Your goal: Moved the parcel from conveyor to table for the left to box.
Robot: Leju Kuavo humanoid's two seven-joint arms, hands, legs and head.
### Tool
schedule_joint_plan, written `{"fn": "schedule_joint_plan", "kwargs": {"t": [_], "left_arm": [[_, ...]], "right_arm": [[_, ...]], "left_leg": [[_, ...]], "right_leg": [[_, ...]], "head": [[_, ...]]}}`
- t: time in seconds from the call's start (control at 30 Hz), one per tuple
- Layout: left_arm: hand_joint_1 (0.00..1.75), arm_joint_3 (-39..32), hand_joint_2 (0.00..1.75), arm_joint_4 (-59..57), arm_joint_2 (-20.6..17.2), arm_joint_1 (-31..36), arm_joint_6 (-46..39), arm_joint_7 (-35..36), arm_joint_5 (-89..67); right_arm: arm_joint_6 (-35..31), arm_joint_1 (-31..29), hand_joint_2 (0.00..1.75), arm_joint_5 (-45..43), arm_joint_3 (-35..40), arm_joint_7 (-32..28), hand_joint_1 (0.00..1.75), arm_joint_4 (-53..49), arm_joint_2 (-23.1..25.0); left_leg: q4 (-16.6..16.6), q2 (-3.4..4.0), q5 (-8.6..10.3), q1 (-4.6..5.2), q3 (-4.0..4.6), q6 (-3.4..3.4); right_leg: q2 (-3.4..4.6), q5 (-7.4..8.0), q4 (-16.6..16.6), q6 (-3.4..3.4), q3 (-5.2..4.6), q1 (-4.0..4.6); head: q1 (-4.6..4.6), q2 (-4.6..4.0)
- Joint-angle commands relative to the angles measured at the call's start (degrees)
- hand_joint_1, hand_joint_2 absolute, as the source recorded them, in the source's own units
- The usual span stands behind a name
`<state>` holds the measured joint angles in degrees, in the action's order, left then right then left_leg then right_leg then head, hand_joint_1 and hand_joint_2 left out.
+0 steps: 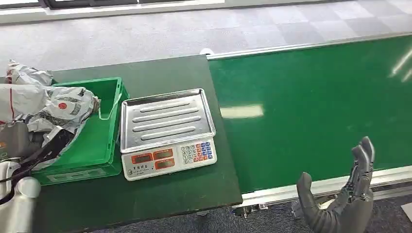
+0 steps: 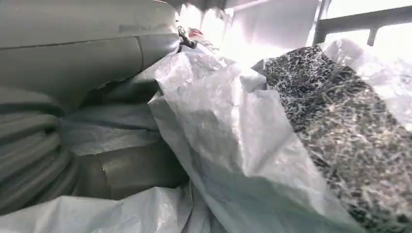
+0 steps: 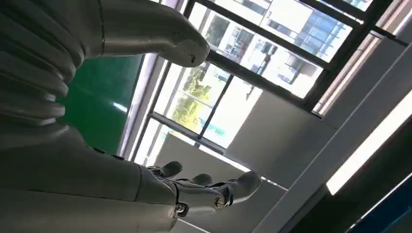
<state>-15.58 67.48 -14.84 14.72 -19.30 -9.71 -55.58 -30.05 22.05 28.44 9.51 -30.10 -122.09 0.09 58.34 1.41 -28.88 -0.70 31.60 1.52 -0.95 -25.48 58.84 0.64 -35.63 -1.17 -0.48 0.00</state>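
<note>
Starting at your left: the left hand [image 1: 17, 141] sits at the near end of the green box [image 1: 104, 141], but you cannot make out its fingers in the head view, because the grey plastic parcel [image 1: 63, 109] drapes over it and the frame edge cuts off the arm. In the left wrist view the thick thumb [image 2: 92, 53] lies against crumpled plastic [image 2: 218, 131] and the other fingers are buried beneath the folds, so you cannot tell whether it grips the bag or merely rests among it. The parcel lies half in the box, spilling over its left wall, just ahead of that hand. More grey bags [image 1: 26, 75] are heaped beyond it, partly cut off by the frame.

Right of the box, touching its wall or nearly so, stands the weighing scale [image 1: 167, 131]; its steel tray is bare, and its displays are too small to read.

Further right runs the green conveyor belt [image 1: 311, 107], with glare streaks blurring its far end.

At your right, the right hand [image 1: 347, 194] is raised over the belt's near rail, fingers spread and holding nothing; its wrist is cut off below. The right wrist view confirms the spread fingers [image 3: 233, 187].
</note>
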Motion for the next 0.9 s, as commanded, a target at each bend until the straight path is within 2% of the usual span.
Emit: {"fn": "schedule_joint_plan", "kwargs": {"t": [0.03, 0.07, 0.1, 0.2, 0.23, 0.7, 0.8, 0.9], "left_arm": [[1.75, 4.3, 1.75, 10.0, 2.7, -3.3, 3.4, -2.3, 7.4], [1.75, 5.1, 1.75, 9.6, 1.7, -3.6, 5.1, -1.5, 7.5], [0.03, 5.4, 1.75, 9.2, 1.3, -3.7, 5.7, -1.0, 7.2], [0.00, 5.4, 1.75, 8.2, 1.1, -4.0, 5.2, -0.9, 6.6], [0.00, 5.2, 0.00, 8.2, 1.2, -4.1, 5.0, -0.9, 6.8], [0.00, 4.1, 0.00, 12.6, 2.3, -5.8, 3.9, 0.6, 10.3], [0.00, 4.0, 0.00, 14.4, 3.0, -6.4, 1.4, 0.6, 11.3], [0.00, 3.3, 0.00, 19.6, 6.2, -7.8, -1.2, -0.9, 23.2]], "right_arm": [[-0.2, -0.6, 1.75, -1.3, -0.8, -0.9, 0.00, 3.6, -0.1], [-0.1, -0.8, 1.75, -1.4, -0.6, -0.8, 0.00, 3.9, -0.3], [-0.1, -1.0, 1.75, -1.4, -0.6, -0.7, 0.00, 4.0, -0.4], [0.0, -1.3, 1.75, -1.5, -0.5, -0.6, 0.00, 4.1, -0.4], [-0.1, -1.2, 1.75, -1.4, -0.5, -0.5, 0.00, 4.1, -0.4], [-0.8, -0.8, 1.75, -0.9, 0.0, -0.1, 0.00, 3.8, -0.3], [-1.2, -0.9, 1.75, -1.0, 0.2, -0.1, 0.00, 4.0, -0.4], [-2.6, -0.3, 1.75, -0.6, 0.5, 0.2, 0.00, 3.8, -0.4]], "left_leg": [[-0.2, -0.23, 0.05, -0.08, -0.14, -0.12], [-0.1, -0.13, 0.02, -0.04, -0.08, -0.07], [-0.1, -0.17, 0.04, -0.08, -0.13, -0.09], [-0.1, -0.11, 0.03, -0.04, -0.09, -0.06], [-0.2, -0.15, 0.07, -0.05, -0.11, -0.08], [-0.1, -0.17, 0.05, -0.04, -0.09, -0.07], [-0.1, -0.12, 0.02, -0.05, -0.06, -0.06], [-0.1, -0.18, 0.04, -0.05, -0.06, -0.08]], "right_leg": [[-0.03, 0.04, -0.3, -0.06, 0.24, 0.09], [0.00, 0.02, -0.1, -0.04, 0.13, 0.05], [0.01, 0.05, -0.2, -0.06, 0.20, 0.08], [0.03, 0.03, -0.1, -0.05, 0.14, 0.04], [0.04, 0.07, -0.2, -0.08, 0.17, 0.05], [0.00, 0.03, -0.1, -0.05, 0.16, 0.03], [0.01, 0.01, -0.1, -0.04, 0.12, 0.04], [-0.02, 0.03, -0.2, -0.04, 0.15, 0.05]], "head": [[0.00, 0.00], [0.00, 0.00], [0.00, 0.00], [0.00, 0.00], [0.00, 0.00], [0.00, 0.00], [0.00, 0.00], [0.00, 0.00]]}}
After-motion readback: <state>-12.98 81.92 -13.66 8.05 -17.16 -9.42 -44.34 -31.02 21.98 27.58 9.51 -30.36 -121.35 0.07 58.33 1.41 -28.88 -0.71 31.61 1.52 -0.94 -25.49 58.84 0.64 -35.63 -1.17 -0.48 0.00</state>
